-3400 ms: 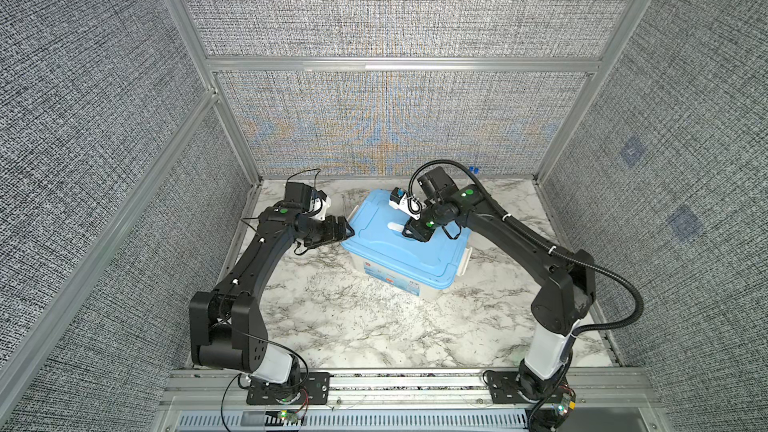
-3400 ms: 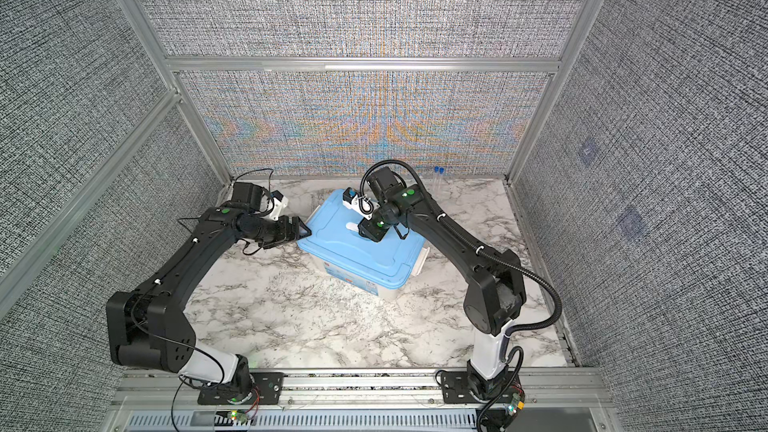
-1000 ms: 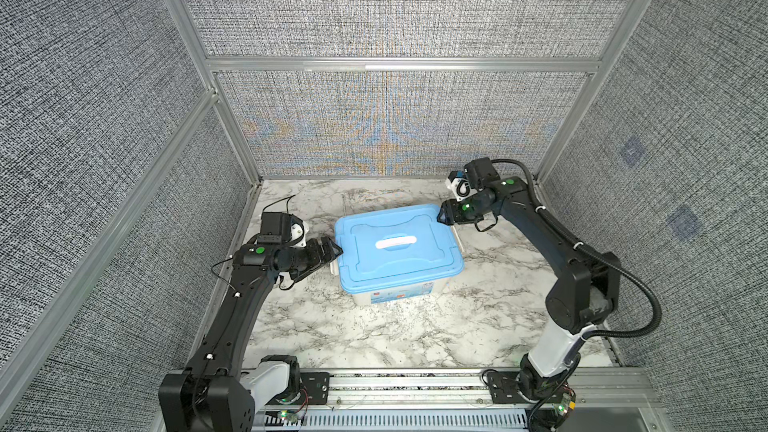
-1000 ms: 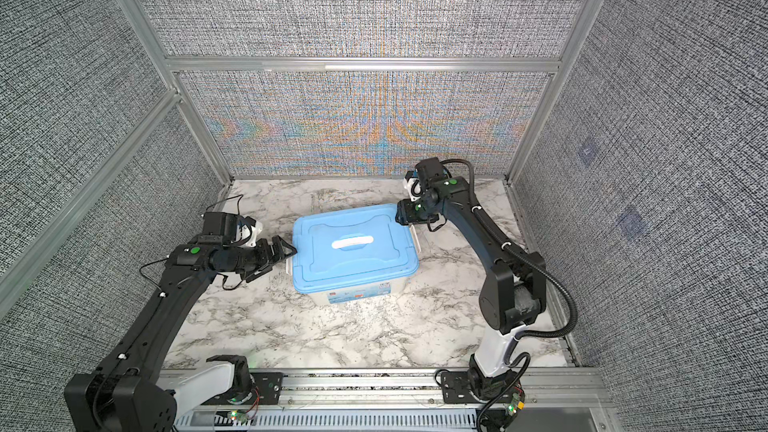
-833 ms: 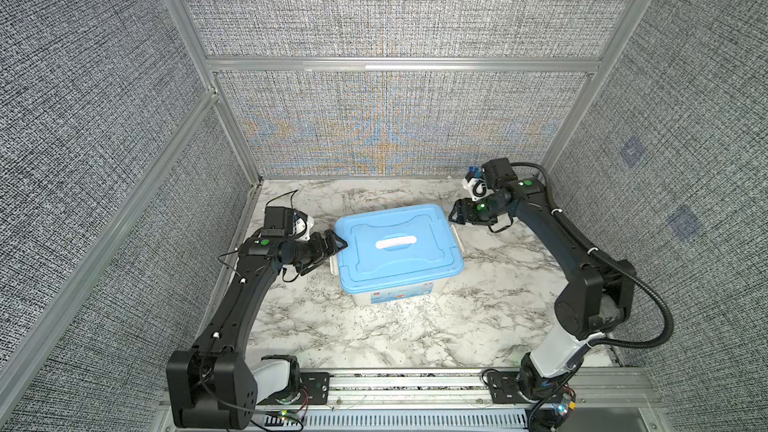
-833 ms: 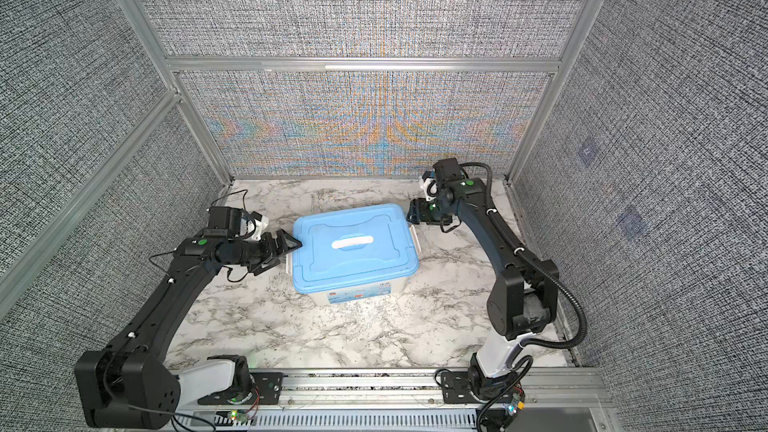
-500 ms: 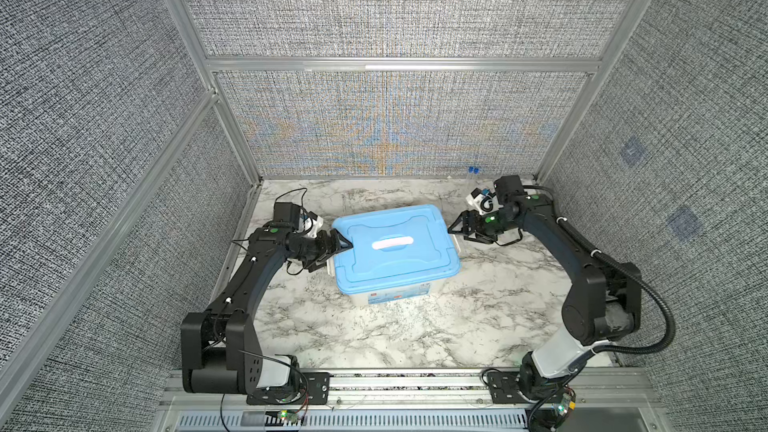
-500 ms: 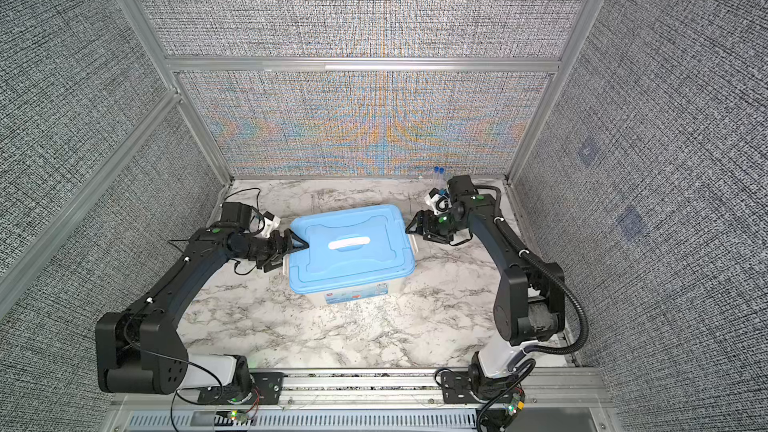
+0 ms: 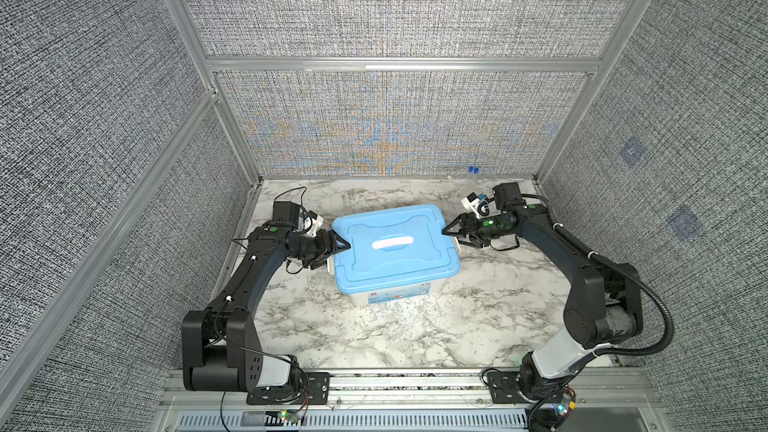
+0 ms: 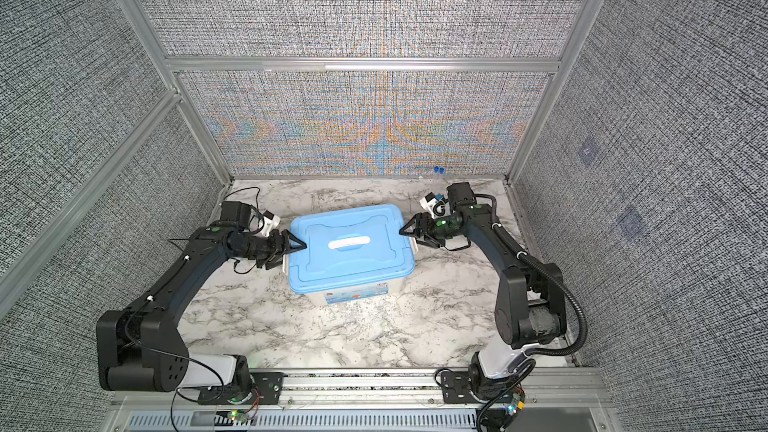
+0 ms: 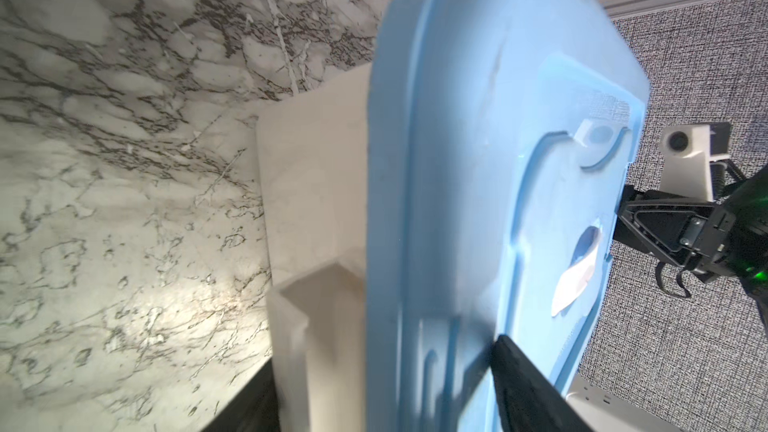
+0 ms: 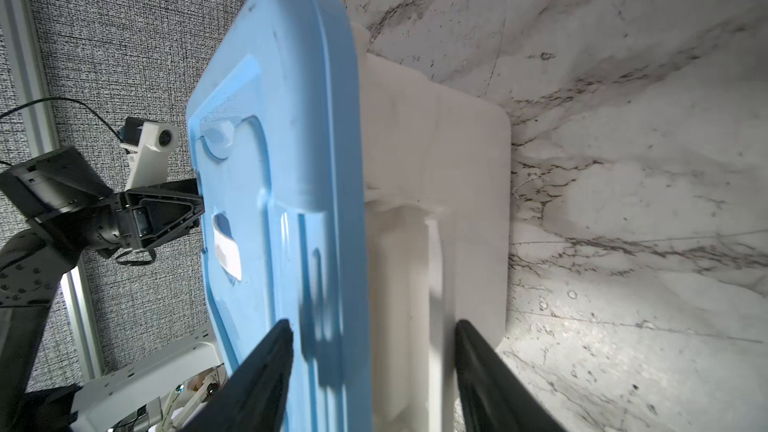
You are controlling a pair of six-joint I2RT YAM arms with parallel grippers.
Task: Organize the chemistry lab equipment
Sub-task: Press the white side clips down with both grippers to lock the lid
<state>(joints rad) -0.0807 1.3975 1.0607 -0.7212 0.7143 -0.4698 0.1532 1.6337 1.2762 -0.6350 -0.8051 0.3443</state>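
Left gripper [image 9: 338, 252] sits at the left short end of the closed tub [image 9: 386, 297]. Its jaws stand apart astride the rim of the light-blue lid [image 9: 395, 259] and the white end clip [image 11: 307, 326]. In the left wrist view 1 finger [image 11: 523, 384] lies along the lid's top and the other sits below the clip; whether they already pinch I cannot tell.

At centre, the lid sits flat and square on the tub, which rests on the marble table [image 9: 374, 338]. Nothing inside can be seen.

Right gripper [image 9: 451, 238] mirrors the left at the opposite short end. In the right wrist view its 2 fingers bracket the lid edge and the right clip [image 12: 407, 263] with a sliver of gap on each side, so it is not clamped.

Further right and behind, the 2 blue-capped tubes [image 9: 473, 173] stand against the back wall, well apart from the tub. The rest of the equipment shows nowhere on the table and is probably under the lid.

The step in hand looks like working both end clips at once. With 2 tubes outside, I would guess unlatching rather than sealing, though the frames do not settle it. The next move calls for both jaws to bite their clips together and evenly, so the tub neither slides nor tips.
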